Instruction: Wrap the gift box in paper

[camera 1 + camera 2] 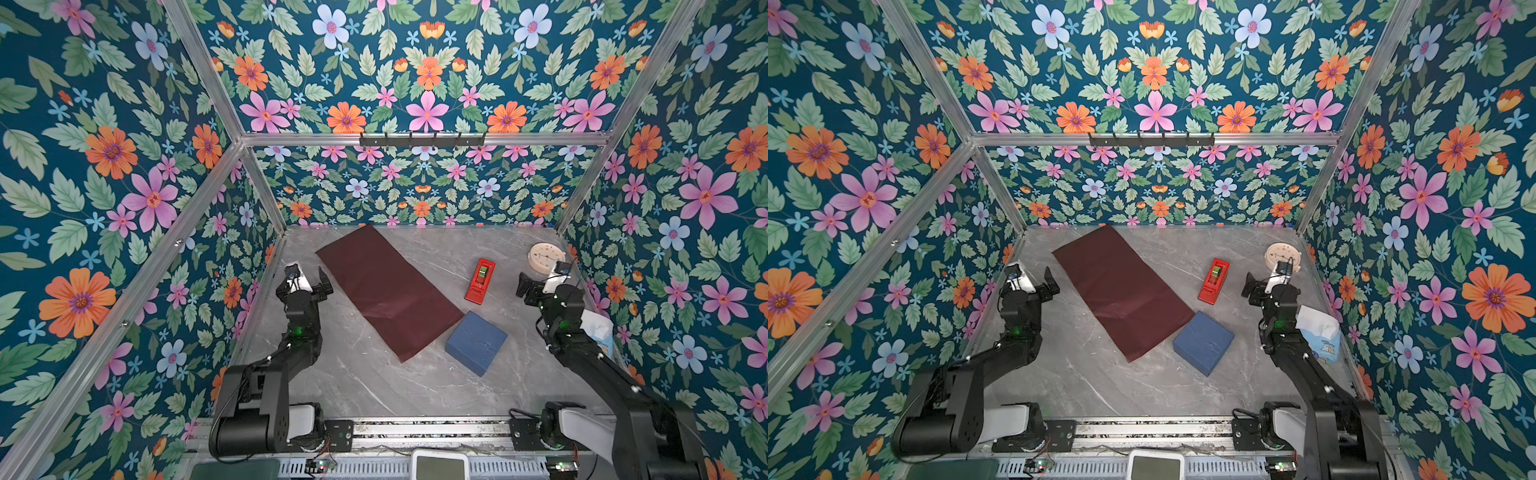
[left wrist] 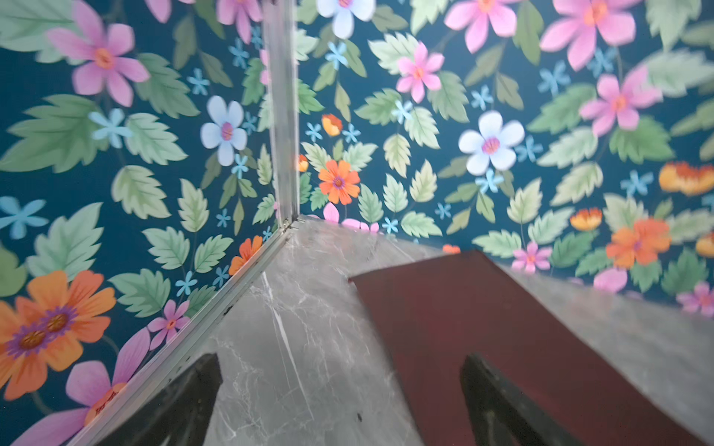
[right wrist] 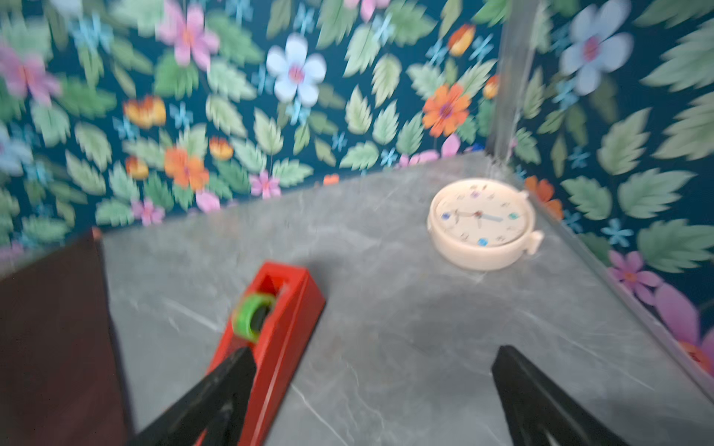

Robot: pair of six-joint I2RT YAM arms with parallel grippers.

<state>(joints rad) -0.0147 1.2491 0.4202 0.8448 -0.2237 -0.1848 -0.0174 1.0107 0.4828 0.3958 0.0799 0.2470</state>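
In both top views the paper [image 1: 386, 291] lies flat, maroon face up, slanting across the grey marble table [image 1: 374, 382] from the far left towards the near middle. The gift box [image 1: 476, 343] sits on the table just beside the paper's near right corner; whether the two touch cannot be told. The red tape dispenser [image 1: 480, 281] lies beyond the box, to the right of the paper and apart from it. A cream clock [image 1: 545, 257] lies face up in the far right corner. A tissue pack [image 1: 1318, 332] shows behind the right arm in a top view. The left gripper [image 1: 307, 277] sits at the paper's left edge with its jaws spread and nothing between them. The right gripper [image 1: 540, 278] is near the clock, also spread and empty, well apart from the box.

In the left wrist view, the left gripper [image 2: 343, 359] is released and wide. One finger [image 2: 498, 401] shows against the paper [image 2: 483, 328], and the other is against bare table [image 2: 293, 309] near the floral wall.

The right wrist view is blurred. The right gripper [image 3: 374, 349] gapes with only table between its fingers. One finger [image 3: 216, 390] overlaps the tape dispenser [image 3: 286, 309] in the picture. The clock [image 3: 481, 224] lies further off, and an edge of the paper [image 3: 50, 328] is visible. The gift box is out of this view.
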